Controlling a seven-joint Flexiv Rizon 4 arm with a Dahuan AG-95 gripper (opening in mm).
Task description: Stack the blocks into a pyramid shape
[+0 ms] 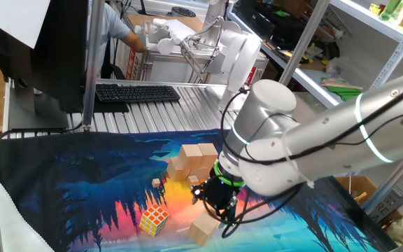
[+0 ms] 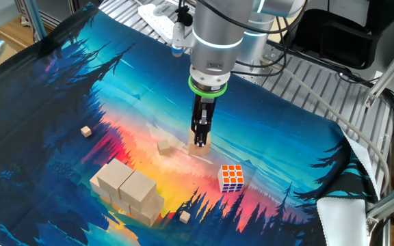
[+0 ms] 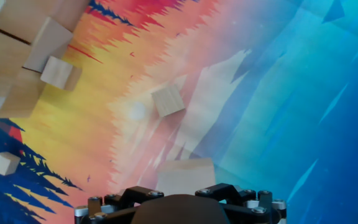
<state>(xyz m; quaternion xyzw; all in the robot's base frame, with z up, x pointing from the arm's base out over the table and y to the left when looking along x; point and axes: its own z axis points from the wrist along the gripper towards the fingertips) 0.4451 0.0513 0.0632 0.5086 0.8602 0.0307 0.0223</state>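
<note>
Hand view puts the loose block directly under the gripper, stack well aside; finger opening and grasp I cannot tell.

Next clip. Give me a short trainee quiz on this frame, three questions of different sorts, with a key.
1. True or false: the Rubik's cube sits on top of the stack of blocks.
2. What lies right below the gripper? A) a keyboard B) a lone block C) the Rubik's cube
3. Fill in: the lone block and the stack are ___ (touching / apart).

Key: 1 false, it rests on the cloth by itself; 2 B; 3 apart.
</note>
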